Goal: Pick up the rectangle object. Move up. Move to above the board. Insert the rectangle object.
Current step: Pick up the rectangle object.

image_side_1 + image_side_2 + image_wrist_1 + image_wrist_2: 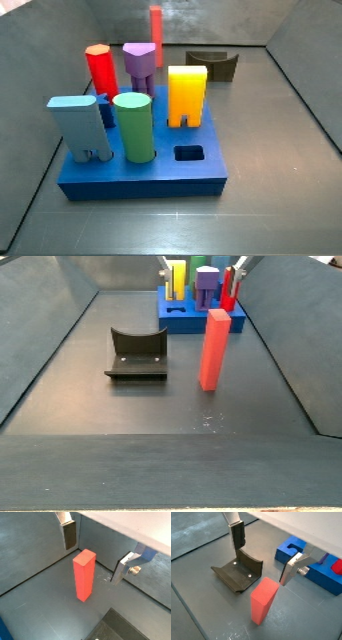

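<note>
Overhead, the gripper point(93, 554) hangs wide open, empty; a skewed descent could topple the tall coral-red rectangular bar point(83, 574) standing free.

Coral-red rectangle object point(214, 348), blue board point(140, 172), silver-fingered claw point(93, 551)

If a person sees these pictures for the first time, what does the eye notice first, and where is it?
First, the tall coral-red rectangular bar standing upright alone on the grey floor, with the gripper above it, jaws open on either side, not touching. Next, the thick blue square board crowded with colourful pegs. A small dark curved piece sits on the floor beside the bar.
</note>
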